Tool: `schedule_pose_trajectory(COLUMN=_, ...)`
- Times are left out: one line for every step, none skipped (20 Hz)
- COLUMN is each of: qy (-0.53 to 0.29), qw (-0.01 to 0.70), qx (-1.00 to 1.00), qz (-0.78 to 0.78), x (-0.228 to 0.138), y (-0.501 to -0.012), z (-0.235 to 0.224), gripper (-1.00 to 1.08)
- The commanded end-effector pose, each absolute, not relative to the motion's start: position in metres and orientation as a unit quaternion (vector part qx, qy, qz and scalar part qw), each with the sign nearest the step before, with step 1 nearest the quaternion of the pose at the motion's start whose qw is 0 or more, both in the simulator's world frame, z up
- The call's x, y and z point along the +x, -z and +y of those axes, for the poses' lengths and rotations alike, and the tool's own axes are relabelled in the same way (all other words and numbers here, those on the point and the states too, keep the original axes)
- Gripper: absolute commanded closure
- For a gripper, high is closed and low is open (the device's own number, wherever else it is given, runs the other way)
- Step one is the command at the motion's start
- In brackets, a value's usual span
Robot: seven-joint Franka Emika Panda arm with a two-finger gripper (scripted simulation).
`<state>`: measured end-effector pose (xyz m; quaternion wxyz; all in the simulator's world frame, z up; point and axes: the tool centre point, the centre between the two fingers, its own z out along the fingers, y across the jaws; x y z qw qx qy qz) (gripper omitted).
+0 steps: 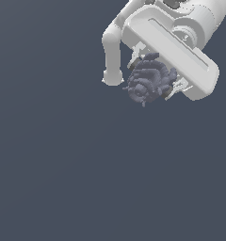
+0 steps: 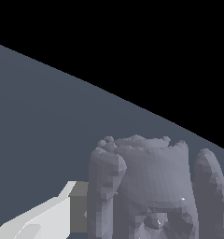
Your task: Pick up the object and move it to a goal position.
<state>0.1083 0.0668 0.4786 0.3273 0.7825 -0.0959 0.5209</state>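
**Claw gripping the lumpy clump in the upper right of the scene**

Going from the exterior view's left to its right, the left half is showing nothing but a flat, dark blue-grey floor (image 1: 53,155). Just past the middle, near the top, a white rounded tube-like part of the arm (image 1: 112,56) is hanging down and ending in a blunt knob. Right beside it, toward the exterior view's right, the clump (image 1: 148,79) is sitting: a small greyish-purple lump with bumpy, curled ridges, narrower than the white body behind it. The claw (image 1: 155,77) is closing on it from both sides, with small white finger parts showing at either edge of the clump, so the claw is narrowed around the clump and holding it. Farther to the exterior view's right, the long white rounded body of the hand (image 1: 181,52) is lying slantwise, running off toward the top corner.

In the wrist view, the clump (image 2: 146,186) is filling much of the near field, its ridged purple surface pressing against a white finger (image 2: 53,212) with a grey pad. The blue-grey floor (image 2: 48,121) is stretching away behind it under a black background
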Motion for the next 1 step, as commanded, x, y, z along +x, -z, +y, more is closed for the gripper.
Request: schedule_pose_trajectory(qy=-0.522, qw=0.329, qx=0.781, qz=-0.098, x=0.1080, y=-0.4800, z=0.0666, gripper=1.08)
